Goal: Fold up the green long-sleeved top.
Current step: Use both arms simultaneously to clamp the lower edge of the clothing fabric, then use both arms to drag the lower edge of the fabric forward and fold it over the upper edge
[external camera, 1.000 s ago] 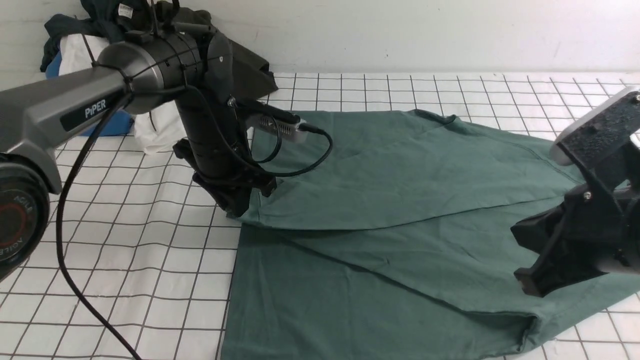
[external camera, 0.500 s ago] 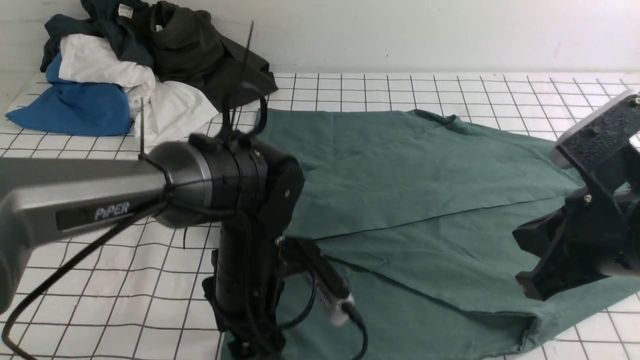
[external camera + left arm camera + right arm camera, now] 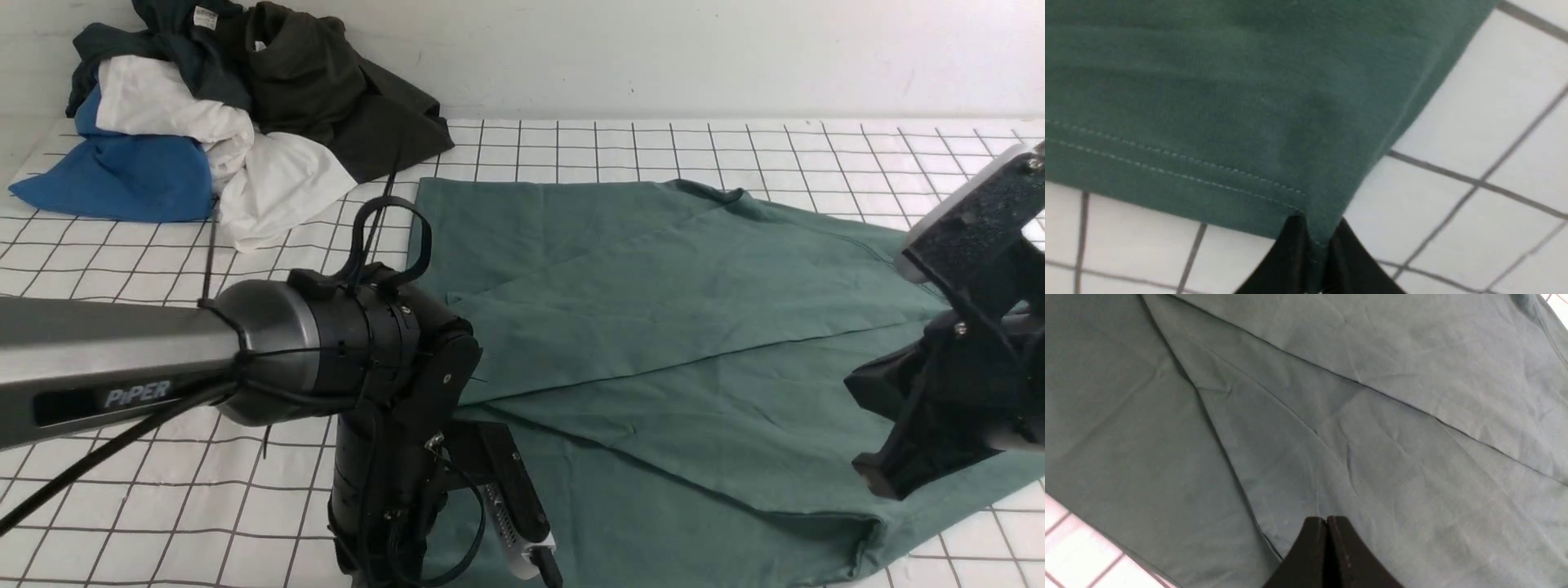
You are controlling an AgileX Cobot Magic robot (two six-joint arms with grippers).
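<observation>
The green long-sleeved top [image 3: 653,327] lies spread over the white gridded table, with a folded flap across its middle. My left arm reaches down at the top's near left corner, and its fingers are hidden below the wrist in the front view. In the left wrist view my left gripper [image 3: 1318,232] is shut on the stitched hem corner of the top [image 3: 1241,102]. My right gripper [image 3: 873,482] hangs over the top's right side. It is shut with nothing in it [image 3: 1327,520], well above the cloth [image 3: 1331,416].
A pile of other clothes [image 3: 204,122], blue, white, dark teal and dark olive-black, sits at the back left against the wall. The gridded table [image 3: 163,261] runs left of the top. A cable and camera [image 3: 514,523] hang off my left wrist.
My left arm has swung from the top's far left edge to its near left corner, and its jaws have closed on the hem. The right arm has barely moved.
</observation>
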